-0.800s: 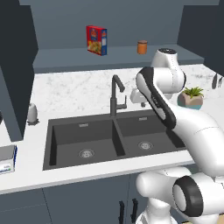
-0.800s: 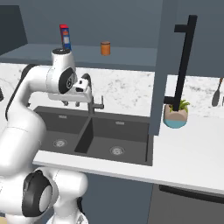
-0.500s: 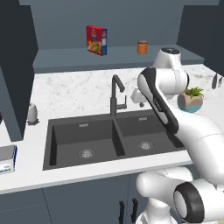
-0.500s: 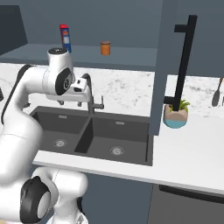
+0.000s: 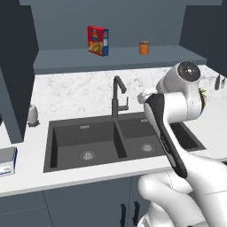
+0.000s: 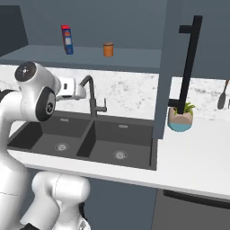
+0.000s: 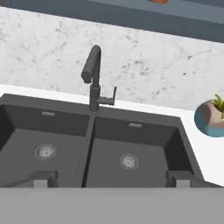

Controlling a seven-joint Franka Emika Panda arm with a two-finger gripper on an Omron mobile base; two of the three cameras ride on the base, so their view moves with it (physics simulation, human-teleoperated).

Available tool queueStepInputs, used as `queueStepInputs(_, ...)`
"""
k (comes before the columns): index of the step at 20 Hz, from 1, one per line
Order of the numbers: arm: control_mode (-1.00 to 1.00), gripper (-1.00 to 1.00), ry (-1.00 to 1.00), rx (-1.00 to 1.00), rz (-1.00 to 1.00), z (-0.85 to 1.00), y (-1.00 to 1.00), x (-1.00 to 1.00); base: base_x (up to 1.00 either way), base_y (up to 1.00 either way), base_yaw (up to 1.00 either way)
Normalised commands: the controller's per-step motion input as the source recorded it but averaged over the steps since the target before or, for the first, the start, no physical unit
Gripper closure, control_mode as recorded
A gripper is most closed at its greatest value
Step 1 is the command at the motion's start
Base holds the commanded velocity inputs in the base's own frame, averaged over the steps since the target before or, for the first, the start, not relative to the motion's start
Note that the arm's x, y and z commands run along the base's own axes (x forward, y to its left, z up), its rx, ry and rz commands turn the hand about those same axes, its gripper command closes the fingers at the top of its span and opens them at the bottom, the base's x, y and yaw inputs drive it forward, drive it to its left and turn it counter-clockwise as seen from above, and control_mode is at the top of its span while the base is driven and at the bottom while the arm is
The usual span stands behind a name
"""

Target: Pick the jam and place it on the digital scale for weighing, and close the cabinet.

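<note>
One jam (image 5: 144,48), one box (image 5: 98,41), perhaps one plant (image 6: 181,117).

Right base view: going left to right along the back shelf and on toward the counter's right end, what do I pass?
Red-and-yellow carton box → jam → open cabinet door with its black bar handle → potted plant below that handle → dark utensil at the right edge.

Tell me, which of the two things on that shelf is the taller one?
The box, red and yellow, on the left of the shelf. It stands clearly taller than the jam, the short orange-brown jar to its right.
</note>
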Motion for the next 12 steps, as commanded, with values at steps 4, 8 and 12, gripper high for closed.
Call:
queueStepInputs(4, -1.00, -1.00, -0.30, 0.01, 0.00, 1.00, -0.13, 0.33, 0.00, 0.00, 0.00)
queueStepInputs(8, -1.00, -1.00, -0.13, 0.10, 0.00, 0.78, -0.20, 0.45, 0.00, 0.00, 0.00)
queueStepInputs(12, -1.00, -1.00, -0.09, 0.10, 0.00, 0.21, -0.25, 0.25, 0.00, 0.00, 0.00)
